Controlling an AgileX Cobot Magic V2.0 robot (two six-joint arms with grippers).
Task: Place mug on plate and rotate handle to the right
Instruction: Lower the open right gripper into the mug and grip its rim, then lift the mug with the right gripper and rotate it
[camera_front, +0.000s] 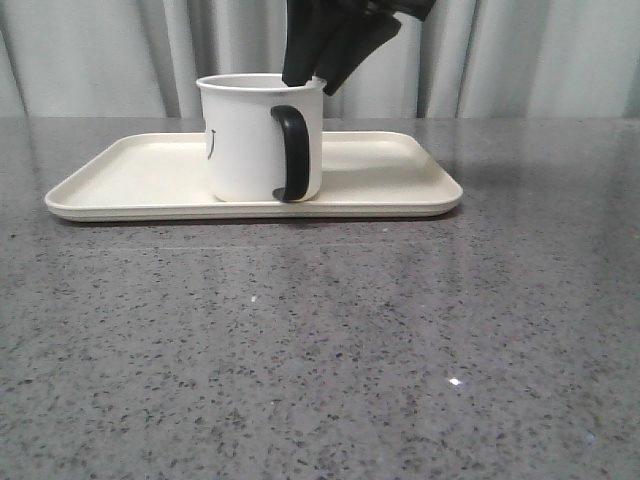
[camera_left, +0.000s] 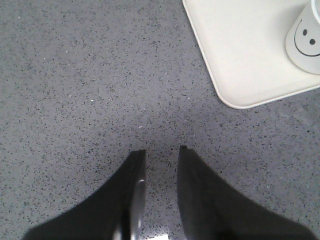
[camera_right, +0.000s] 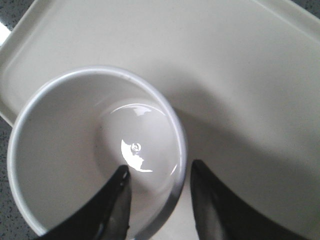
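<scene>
One mug (camera_front: 250, 140) upright on one plate (camera_front: 400, 180), right pincer (camera_right: 157, 175) straddling its rim, left pincer (camera_left: 161, 152) slightly parted.

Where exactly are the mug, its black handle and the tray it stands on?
mug (camera_front: 245, 140), front view, on its white side wall.
handle (camera_front: 294, 152), front view, on the black loop's outer bar.
tray (camera_front: 390, 175), front view, on bare floor right of the mug.

White mug (camera_front: 250, 140) with black smiley face, black handle (camera_front: 291, 153); cream plate (camera_front: 400, 185); speckled grey counter (camera_front: 320, 350).
</scene>
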